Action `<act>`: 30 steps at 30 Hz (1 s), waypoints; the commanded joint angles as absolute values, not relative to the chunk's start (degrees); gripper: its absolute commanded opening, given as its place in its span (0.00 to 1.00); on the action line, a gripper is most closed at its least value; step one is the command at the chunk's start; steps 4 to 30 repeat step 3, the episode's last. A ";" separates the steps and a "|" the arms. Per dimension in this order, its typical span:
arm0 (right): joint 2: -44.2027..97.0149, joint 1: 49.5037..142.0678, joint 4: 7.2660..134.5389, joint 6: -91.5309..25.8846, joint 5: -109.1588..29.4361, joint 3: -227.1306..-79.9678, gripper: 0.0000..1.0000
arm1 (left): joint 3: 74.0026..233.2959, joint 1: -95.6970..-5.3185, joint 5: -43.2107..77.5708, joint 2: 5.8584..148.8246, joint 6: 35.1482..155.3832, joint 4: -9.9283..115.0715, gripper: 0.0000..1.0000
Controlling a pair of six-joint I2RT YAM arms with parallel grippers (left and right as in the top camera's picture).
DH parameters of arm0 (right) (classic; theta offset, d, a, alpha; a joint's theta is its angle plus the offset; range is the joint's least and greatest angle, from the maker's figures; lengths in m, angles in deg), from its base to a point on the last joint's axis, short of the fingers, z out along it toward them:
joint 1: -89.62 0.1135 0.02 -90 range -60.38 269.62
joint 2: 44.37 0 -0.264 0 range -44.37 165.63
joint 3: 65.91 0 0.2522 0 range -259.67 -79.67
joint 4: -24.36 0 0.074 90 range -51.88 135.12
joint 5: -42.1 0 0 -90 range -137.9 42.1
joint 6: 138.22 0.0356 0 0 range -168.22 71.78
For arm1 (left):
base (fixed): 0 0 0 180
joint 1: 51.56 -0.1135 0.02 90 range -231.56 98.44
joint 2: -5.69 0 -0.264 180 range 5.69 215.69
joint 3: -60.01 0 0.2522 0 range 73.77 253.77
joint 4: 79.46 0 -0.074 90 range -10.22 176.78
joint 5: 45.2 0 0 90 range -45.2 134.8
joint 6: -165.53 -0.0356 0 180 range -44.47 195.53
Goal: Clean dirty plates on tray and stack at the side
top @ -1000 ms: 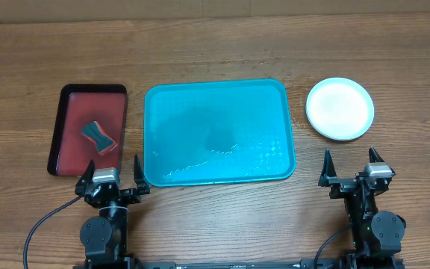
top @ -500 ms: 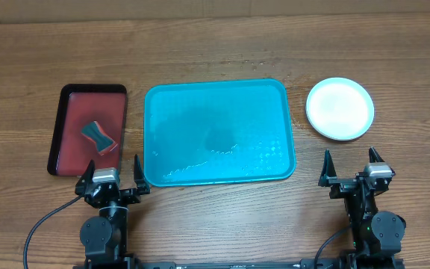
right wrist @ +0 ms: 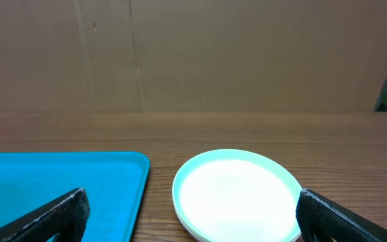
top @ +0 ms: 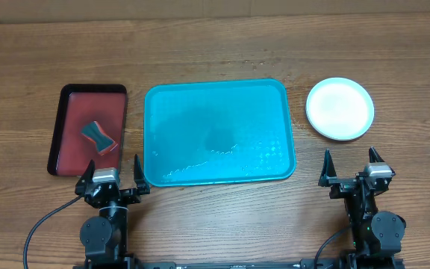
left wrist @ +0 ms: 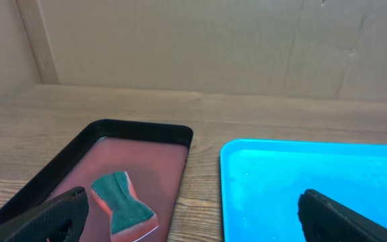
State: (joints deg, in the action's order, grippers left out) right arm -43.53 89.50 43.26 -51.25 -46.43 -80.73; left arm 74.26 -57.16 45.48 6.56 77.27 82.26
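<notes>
The teal-blue tray lies in the middle of the table with no plates on it; its surface looks wet. It also shows in the left wrist view and the right wrist view. The plates sit in one stack on the table right of the tray, pale mint on top, also in the right wrist view; lower plates show only as thin edges. My left gripper is open and empty near the front edge, between the two trays. My right gripper is open and empty in front of the stack.
A dark red tray lies left of the teal tray and holds a green-and-red sponge, also in the left wrist view. A cardboard wall stands behind the table.
</notes>
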 commanded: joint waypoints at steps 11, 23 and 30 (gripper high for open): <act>-44.20 89.28 42.94 -51.47 -46.78 -80.14 1.00 | 74.05 -57.10 46.05 5.97 78.51 82.35 1.00; -44.20 89.28 42.94 -51.47 -46.78 -80.14 1.00 | 74.05 -57.10 46.05 5.97 78.51 82.35 1.00; -44.20 89.28 42.94 -51.47 -46.78 -80.14 1.00 | 74.05 -57.10 46.05 5.97 78.51 82.35 1.00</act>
